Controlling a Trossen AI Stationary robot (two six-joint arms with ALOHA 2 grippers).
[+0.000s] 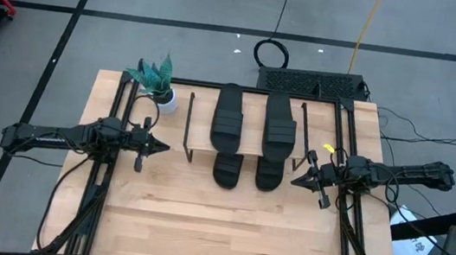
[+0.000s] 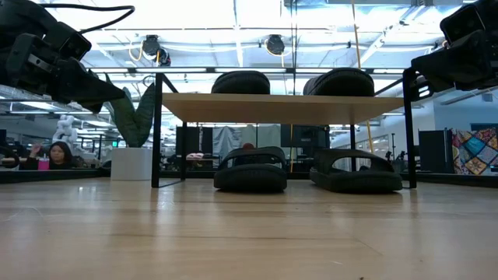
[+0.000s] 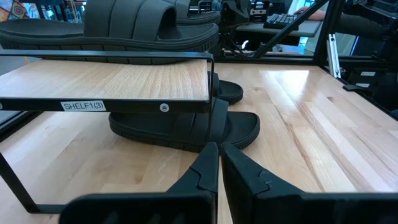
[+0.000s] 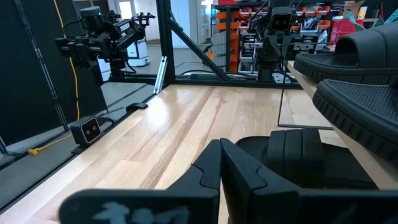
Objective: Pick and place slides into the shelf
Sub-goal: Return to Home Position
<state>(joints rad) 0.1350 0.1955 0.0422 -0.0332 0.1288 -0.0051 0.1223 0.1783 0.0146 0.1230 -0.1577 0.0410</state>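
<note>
Four slides [image 1: 229, 115], one shelf [image 1: 249, 130]

A grey floor [image 1: 176, 51], crossed by black tape lines [image 1: 223, 29], is seen around the light-wood desk [image 1: 224, 231]. A coiled black cable [image 1: 256, 51] and a yellow cable [image 1: 364, 31] are laid beyond the desk's far edge. The room is lit by a bright ceiling [image 2: 202, 15]. A seated person [image 2: 58, 154], a patterned cloth [image 2: 473, 152] and orange racks [image 4: 233, 37] are seen farther off.
</note>
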